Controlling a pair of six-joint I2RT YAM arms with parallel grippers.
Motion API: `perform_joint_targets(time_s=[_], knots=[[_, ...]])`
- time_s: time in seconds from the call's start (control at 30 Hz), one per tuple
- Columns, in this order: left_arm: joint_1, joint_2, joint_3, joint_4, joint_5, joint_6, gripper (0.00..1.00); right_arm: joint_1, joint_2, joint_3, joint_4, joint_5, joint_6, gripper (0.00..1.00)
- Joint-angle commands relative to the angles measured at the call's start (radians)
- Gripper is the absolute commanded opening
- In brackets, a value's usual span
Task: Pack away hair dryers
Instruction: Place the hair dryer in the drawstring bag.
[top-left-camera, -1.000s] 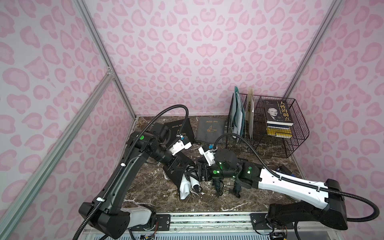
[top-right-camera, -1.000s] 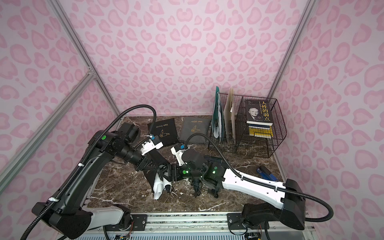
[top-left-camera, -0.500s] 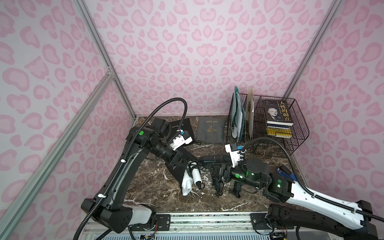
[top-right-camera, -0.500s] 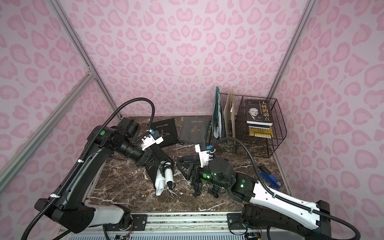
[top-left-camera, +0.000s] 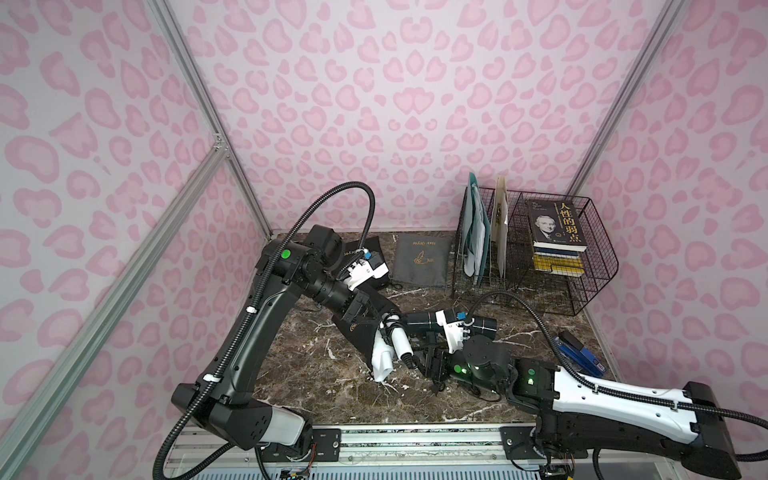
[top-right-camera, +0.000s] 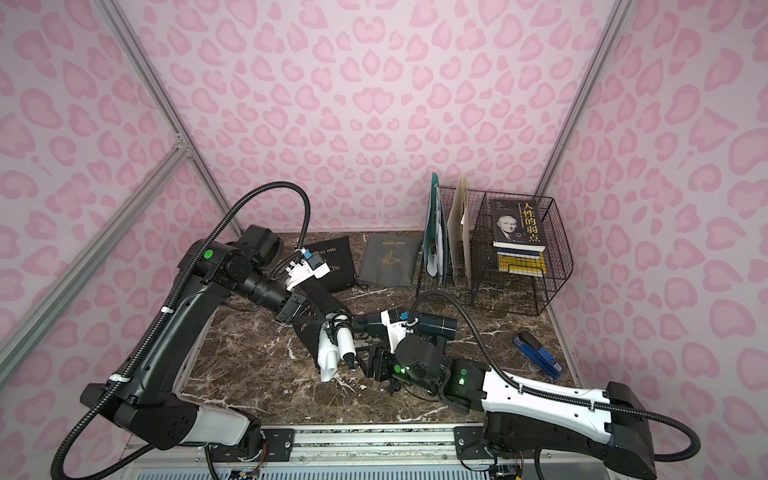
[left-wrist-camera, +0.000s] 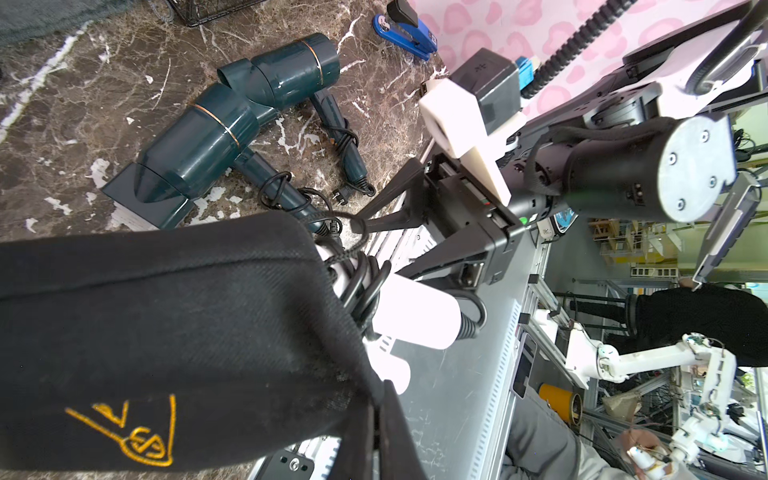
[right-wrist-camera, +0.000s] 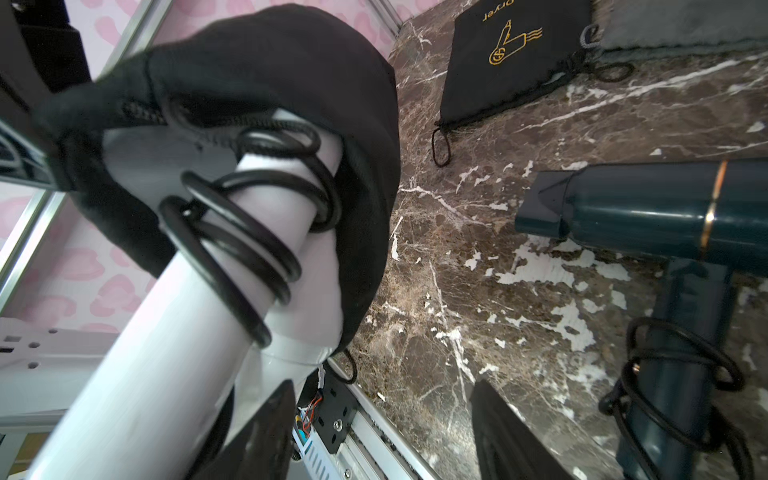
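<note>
The right hand is nearest, jaws apart and empty, just beside the white dryer, which is part-way inside the black pouch, handle and cord sticking out. The left hand is clamped on that pouch's edge, holding it tilted above the tabletop. The first packing looks about half done. Two teal dryers lie unpacked just beyond; farther back a flat black pouch and a grey pouch lie unused

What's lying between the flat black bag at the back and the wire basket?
A flat grey pouch with gold print; both top views show it.
</note>
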Motion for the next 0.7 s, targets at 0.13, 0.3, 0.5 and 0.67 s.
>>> perform_joint_targets(time_s=[0.13, 0.3, 0.5, 0.67], knots=[[0.0, -0.003, 0.02, -0.027, 0.086, 0.003, 0.02, -0.004, 0.024, -0.05, 0.193, 0.011, -0.021, 0.66], [0.0, 0.0, 0.018, -0.03, 0.113, -0.002, 0.01, -0.003, 0.042, -0.043, 0.272, -0.046, -0.054, 0.66], [0.0, -0.004, 0.021, -0.037, 0.145, 0.001, 0.02, -0.003, 0.072, -0.042, 0.316, -0.038, -0.062, 0.66], [0.0, -0.007, 0.018, -0.042, 0.167, 0.003, 0.02, -0.003, 0.094, -0.036, 0.357, -0.04, -0.077, 0.66]])
